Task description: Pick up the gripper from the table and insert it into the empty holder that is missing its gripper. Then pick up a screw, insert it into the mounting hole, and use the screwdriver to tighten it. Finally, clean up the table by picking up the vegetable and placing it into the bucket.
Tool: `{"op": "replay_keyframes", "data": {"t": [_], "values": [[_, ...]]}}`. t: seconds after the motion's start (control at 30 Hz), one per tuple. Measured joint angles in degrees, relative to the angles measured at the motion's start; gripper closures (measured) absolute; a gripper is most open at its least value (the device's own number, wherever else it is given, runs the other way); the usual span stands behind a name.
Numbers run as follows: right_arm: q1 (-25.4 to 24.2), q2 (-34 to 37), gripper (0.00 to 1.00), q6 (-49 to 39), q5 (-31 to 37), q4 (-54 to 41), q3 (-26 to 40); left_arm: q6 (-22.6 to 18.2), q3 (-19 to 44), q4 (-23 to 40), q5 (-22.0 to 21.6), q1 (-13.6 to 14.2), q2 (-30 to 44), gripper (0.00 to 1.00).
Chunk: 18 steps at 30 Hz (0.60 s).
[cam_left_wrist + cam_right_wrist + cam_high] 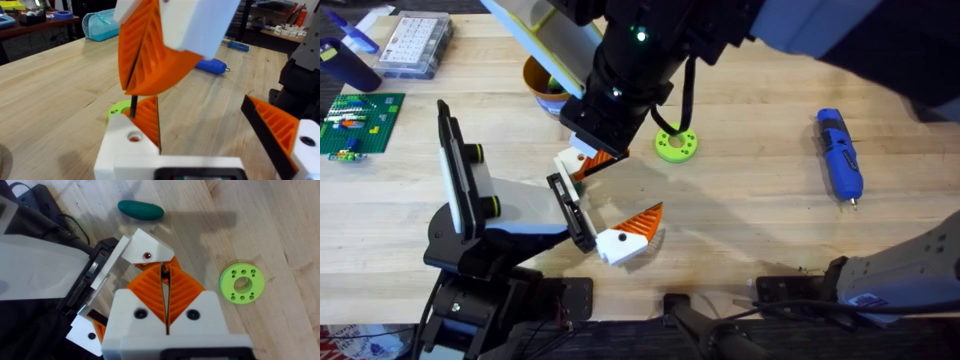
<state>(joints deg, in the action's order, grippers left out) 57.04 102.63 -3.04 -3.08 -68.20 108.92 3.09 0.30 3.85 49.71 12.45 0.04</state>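
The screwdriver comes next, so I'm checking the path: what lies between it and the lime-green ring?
Overhead, bare wood lies between the screwdriver and the lime-green ring.

I see a pale wood table [760, 200], matt; a glossy blue plastic screwdriver [840, 154]; ribbed orange plastic on the gripper [630, 233].

Wooden table [760, 200] with screwdriver [840, 153], lime ring [675, 144], perhaps vegetable [140, 209].
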Motion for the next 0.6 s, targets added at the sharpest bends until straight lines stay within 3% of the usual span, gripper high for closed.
{"op": "replay_keyframes", "data": {"t": [0.6], "values": [[0.0,-0.3,0.992,0.0,0.0,-0.2,1.7,0.0,0.0,0.1,0.0,0.0,0.0,0.011]]}}
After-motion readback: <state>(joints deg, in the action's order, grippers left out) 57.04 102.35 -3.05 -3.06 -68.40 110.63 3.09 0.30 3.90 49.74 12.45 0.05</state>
